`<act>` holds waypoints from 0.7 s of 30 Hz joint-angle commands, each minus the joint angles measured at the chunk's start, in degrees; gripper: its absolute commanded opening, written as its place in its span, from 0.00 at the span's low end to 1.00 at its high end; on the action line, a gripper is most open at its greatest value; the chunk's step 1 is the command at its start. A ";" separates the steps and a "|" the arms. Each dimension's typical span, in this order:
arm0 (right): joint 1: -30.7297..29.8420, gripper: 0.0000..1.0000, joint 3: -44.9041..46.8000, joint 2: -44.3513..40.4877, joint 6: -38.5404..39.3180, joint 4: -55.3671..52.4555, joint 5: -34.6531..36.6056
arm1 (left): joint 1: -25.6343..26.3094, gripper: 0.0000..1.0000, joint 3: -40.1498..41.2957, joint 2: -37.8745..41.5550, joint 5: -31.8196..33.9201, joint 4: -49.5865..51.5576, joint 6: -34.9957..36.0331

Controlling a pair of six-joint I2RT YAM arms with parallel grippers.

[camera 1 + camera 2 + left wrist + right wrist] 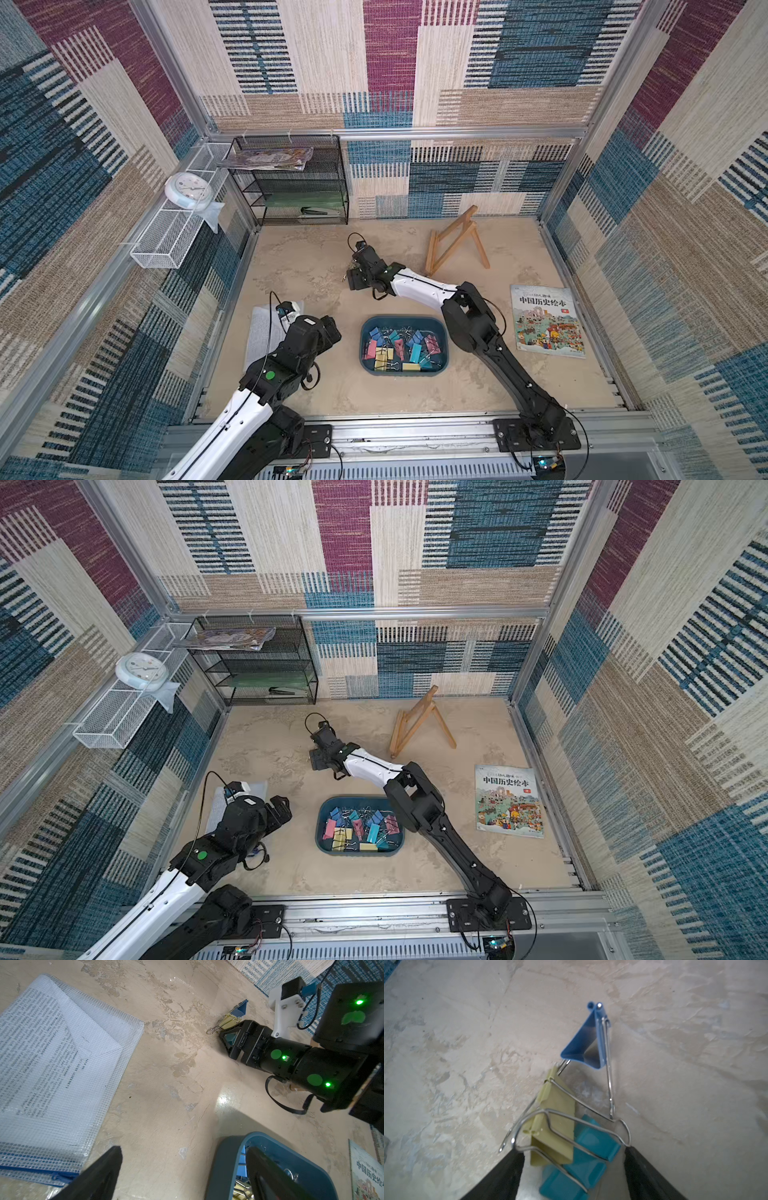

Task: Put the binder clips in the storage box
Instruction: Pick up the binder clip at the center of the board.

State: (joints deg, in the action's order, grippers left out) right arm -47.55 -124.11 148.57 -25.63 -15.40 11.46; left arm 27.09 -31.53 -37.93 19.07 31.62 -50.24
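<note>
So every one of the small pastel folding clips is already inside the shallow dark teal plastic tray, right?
Not every one. Most pastel clips lie in the dark teal plastic tray, but the right wrist view shows a blue clip, a yellow clip and a teal clip out on the beige table.
</note>
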 commanded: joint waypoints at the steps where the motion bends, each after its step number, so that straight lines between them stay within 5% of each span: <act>1: 0.13 0.79 -0.38 1.88 -3.81 -4.89 2.75 | -0.10 0.97 -0.24 0.38 0.24 0.14 0.54; 10: 0.09 0.53 3.65 -0.43 -1.13 -7.63 2.50 | -0.06 0.97 0.06 1.08 0.56 0.09 0.42; 21: 0.13 0.42 15.95 -9.88 1.38 -5.30 0.64 | -0.04 0.97 -0.02 1.78 0.18 0.81 -0.15</act>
State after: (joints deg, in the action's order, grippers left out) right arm -47.40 -110.37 140.27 -25.28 -14.63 14.06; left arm 27.09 -31.46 -36.45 19.22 31.86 -50.33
